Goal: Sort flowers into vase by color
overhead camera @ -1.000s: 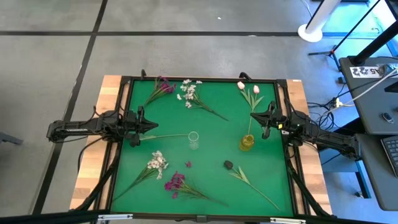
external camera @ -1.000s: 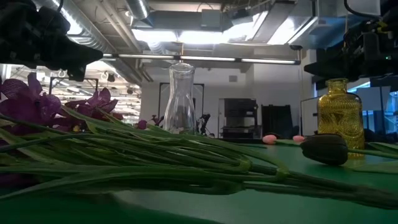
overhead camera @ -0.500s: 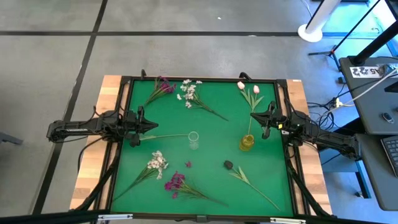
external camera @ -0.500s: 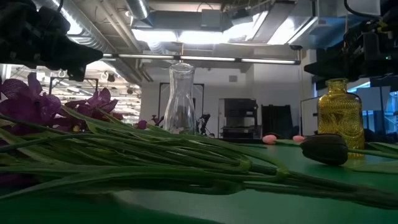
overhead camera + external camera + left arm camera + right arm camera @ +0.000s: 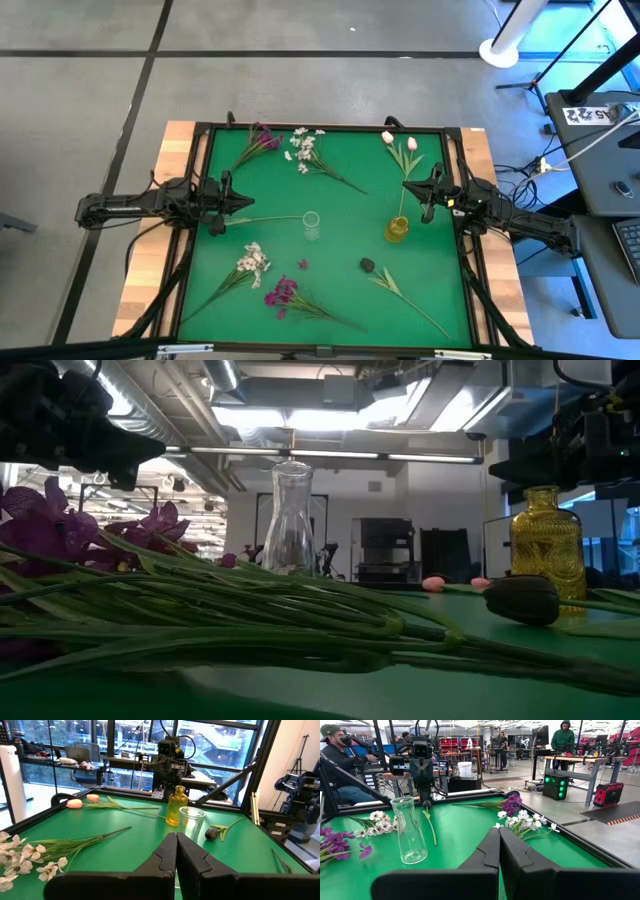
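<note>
**Around the clear glass vase, flowers lie loose**

Beside the clear glass vase (image 5: 311,225), a dark tulip points at the left end effector (image 5: 252,204), its fingers pressed together, empty. Right end effector (image 5: 404,185), likewise closed and empty, hangs near the amber glass vase (image 5: 397,230); pink tulips (image 5: 399,142) lie beyond it.

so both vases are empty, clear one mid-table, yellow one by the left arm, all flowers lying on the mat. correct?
One slip: the yellow vase stands by the right arm's pincer, not the left, as the high view shows. The rest holds: the clear vase is mid-table, both are empty, and the flowers lie on the mat.
</note>
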